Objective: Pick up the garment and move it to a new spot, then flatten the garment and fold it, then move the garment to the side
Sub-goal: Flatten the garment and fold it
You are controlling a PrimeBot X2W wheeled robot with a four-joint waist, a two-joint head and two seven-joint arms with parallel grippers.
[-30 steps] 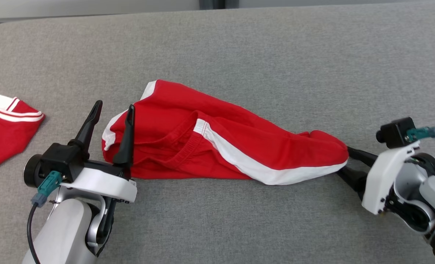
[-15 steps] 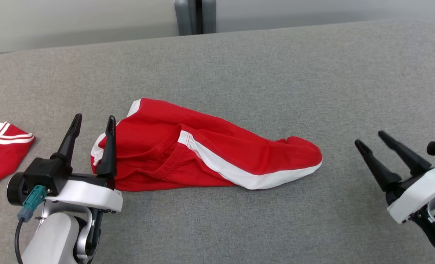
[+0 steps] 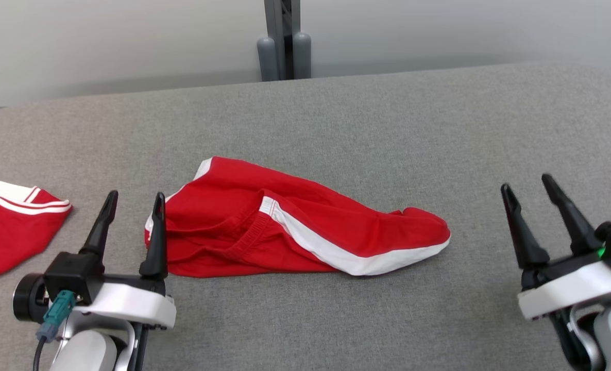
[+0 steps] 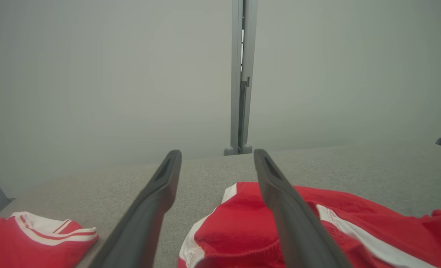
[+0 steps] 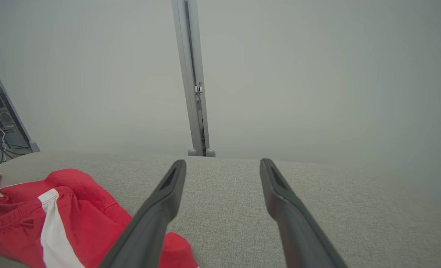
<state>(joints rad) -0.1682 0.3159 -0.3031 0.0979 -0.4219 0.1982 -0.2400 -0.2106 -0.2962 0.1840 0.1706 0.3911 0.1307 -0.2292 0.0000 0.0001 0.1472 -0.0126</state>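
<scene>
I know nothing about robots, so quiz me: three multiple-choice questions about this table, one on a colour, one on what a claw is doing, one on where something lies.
1. What colour is the stripe on the red shorts?
A. Blue
B. White
C. Black

2. What is the right gripper doing?
A. Clamped on the shorts
B. Shut on nothing
C. Open, holding nothing

3. Where does the second red garment lie on the table?
A. At the left edge, apart from the shorts
B. On top of the shorts
C. Under the right gripper

Answers:
1 B: a white band runs along the red cloth.
2 C: its two fingers stand spread over bare grey table, off to the right of the shorts.
3 A: grey table shows between it and the shorts.
</scene>
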